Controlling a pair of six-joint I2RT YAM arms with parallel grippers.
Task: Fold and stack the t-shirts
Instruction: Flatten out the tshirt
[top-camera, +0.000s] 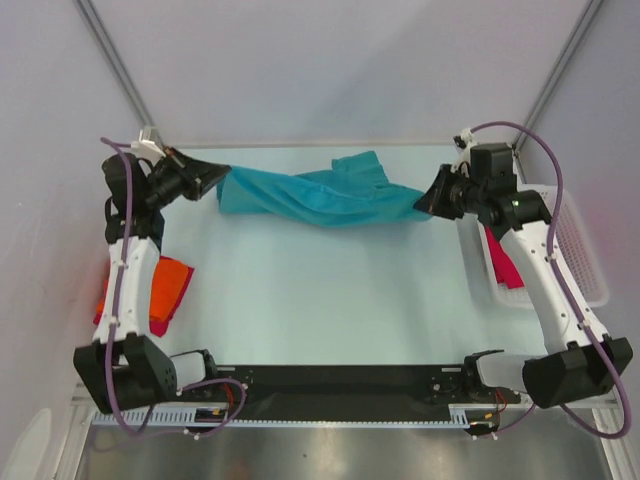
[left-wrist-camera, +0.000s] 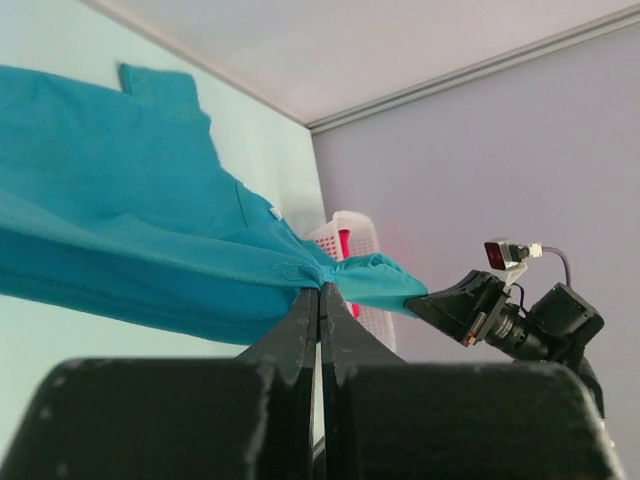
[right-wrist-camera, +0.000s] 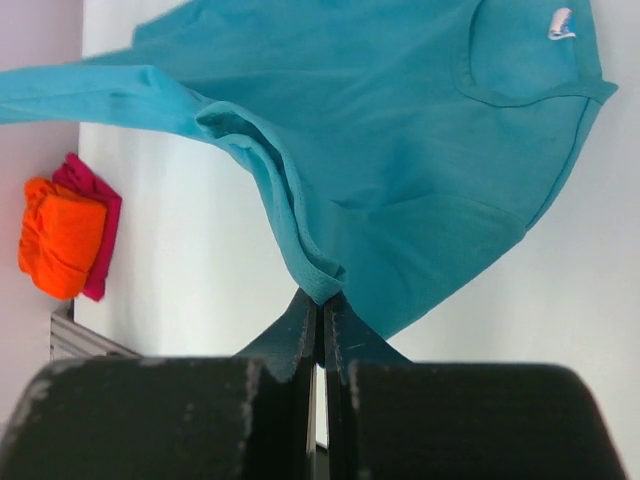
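Left arm extended to 10 o'clock, right arm to 2 o'clock. Left tool and right tool each clenched on teal t-shirt, stretched between them over counter.

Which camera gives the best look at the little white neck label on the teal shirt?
The right wrist view: the label sits clear inside the neckline of the teal shirt. The left wrist view shows it only as a tiny white speck. The top external view shows the shirt but no label.
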